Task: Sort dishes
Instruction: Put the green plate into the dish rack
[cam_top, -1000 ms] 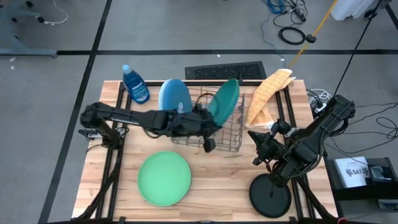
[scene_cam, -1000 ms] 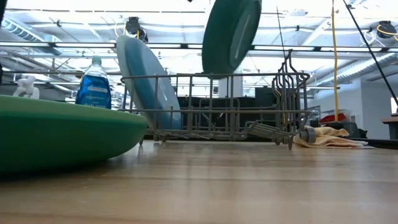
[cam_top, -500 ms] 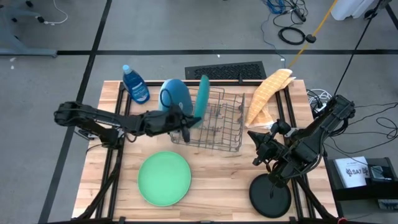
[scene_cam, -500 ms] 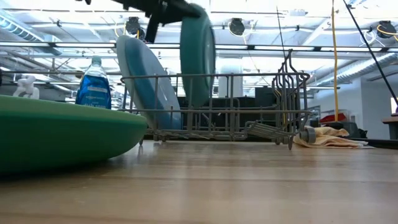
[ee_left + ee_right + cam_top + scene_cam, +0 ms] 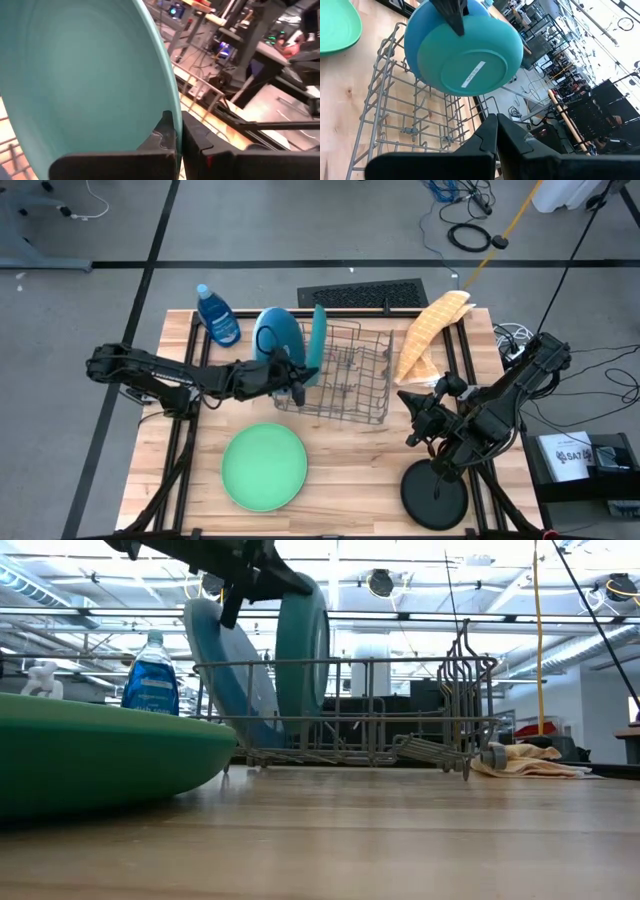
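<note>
On the left of the counter (image 5: 340, 470), the soap bottle (image 5: 217, 315) is seen standing at the far edge; nearer the front, the green plate (image 5: 264, 467) is lying flat, not yet racked. The left tool (image 5: 297, 376) is closed on the rim of the teal plate (image 5: 317, 343), which is being held upright on edge over the left end of the wire rack (image 5: 350, 375), just beside the blue plate (image 5: 279, 337) already standing there; whether the teal plate is fully seated in a slot cannot be told. A yellow cloth (image 5: 430, 330) is lying at the far right edge. The right tool (image 5: 412, 420) is waiting to the right of the rack, closed and holding nothing; the black base of a stand is at the front right corner. The sorting is judged to be about half done: one plate is racked, one is being placed, and the green plate is left.
</note>
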You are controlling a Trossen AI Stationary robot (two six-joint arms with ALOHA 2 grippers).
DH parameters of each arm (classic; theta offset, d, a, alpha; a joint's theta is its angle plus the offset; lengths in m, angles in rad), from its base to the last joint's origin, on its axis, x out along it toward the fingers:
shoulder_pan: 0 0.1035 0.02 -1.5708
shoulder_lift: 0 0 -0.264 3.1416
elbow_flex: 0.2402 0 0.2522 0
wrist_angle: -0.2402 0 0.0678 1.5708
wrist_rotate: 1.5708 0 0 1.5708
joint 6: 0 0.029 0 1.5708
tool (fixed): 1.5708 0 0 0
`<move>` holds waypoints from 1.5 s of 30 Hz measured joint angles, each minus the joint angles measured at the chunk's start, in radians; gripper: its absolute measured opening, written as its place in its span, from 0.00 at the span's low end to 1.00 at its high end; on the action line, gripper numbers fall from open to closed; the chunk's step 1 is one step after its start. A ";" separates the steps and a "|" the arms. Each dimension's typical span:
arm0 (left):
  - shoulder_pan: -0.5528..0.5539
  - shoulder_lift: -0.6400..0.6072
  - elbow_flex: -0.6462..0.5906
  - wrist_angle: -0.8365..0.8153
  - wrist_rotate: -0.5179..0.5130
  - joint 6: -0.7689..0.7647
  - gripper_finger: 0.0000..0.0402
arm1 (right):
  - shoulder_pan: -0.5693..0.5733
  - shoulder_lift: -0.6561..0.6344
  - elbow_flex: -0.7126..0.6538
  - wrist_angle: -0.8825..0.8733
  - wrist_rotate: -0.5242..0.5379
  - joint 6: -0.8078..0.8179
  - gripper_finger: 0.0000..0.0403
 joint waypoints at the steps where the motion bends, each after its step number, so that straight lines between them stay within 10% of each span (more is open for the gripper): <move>1: 0.001 0.000 0.000 -0.002 -0.013 -0.001 0.00 | 0.000 0.000 0.000 0.000 0.000 -0.003 0.00; 45: -0.121 0.033 -0.001 -0.021 -0.321 -0.210 0.16 | -0.010 0.000 0.000 0.078 -0.004 -0.088 0.00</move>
